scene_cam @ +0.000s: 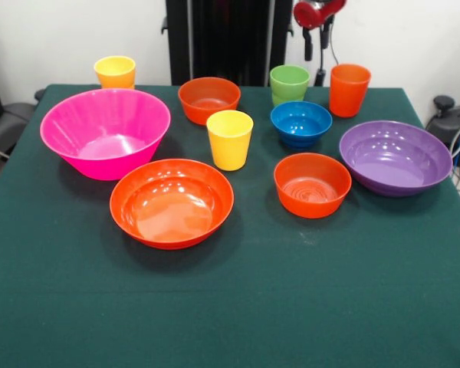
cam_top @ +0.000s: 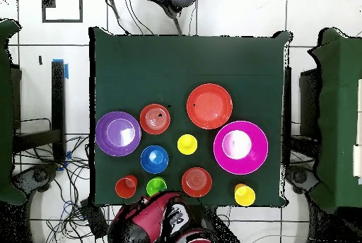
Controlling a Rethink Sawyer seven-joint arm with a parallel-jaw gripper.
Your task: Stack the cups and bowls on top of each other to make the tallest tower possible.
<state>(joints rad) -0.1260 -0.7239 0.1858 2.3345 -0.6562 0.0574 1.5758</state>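
Nothing is stacked; every piece stands apart and upright on the cloth. The bowls: a big pink one (scene_cam: 105, 132) (cam_top: 240, 147), a wide orange one (scene_cam: 171, 202), a wide purple one (scene_cam: 395, 157), two small orange ones (scene_cam: 208, 99) (scene_cam: 312, 184) and a small blue one (scene_cam: 301, 123). The cups: a yellow one (scene_cam: 115, 72) at the back, another yellow one (scene_cam: 230, 139) in the middle, a green one (scene_cam: 290, 83) and a taller orange one (scene_cam: 349, 89). My gripper (scene_cam: 315, 34) hangs drawn back above the green cup, holding nothing.
The dark green table (scene_cam: 230, 307) has a broad bare strip along its near side in the front view. The red arm (cam_top: 152, 215) sits beyond the table edge by the green cup. Chairs and cables stand around the table.
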